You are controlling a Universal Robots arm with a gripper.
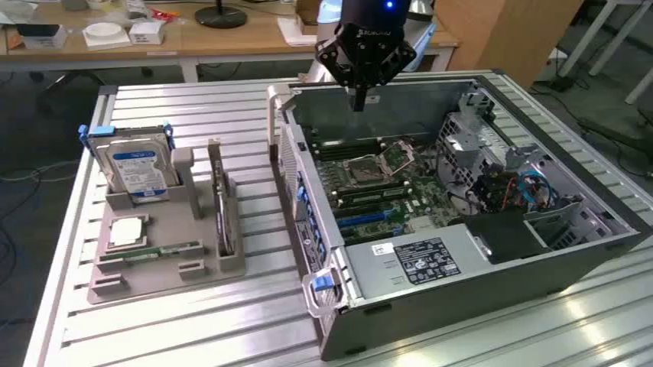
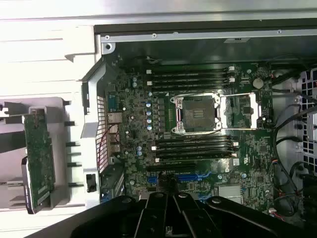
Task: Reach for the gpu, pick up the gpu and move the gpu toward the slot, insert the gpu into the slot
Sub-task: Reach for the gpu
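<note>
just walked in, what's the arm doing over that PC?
The arm's hand hovers shut and empty above the open PC case, over the motherboard. The gpu stands upright in the grey holder on the table, at the exterior view's left of the case, not yet picked up. The blue slot has nothing in it.

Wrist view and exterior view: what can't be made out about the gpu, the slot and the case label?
- the slot: wrist view, partly covered by the gripper.
- the gpu: exterior view, standing edge-on in the grey holder; its faces are hidden.
- Case label: exterior view, print too small to read.
</note>
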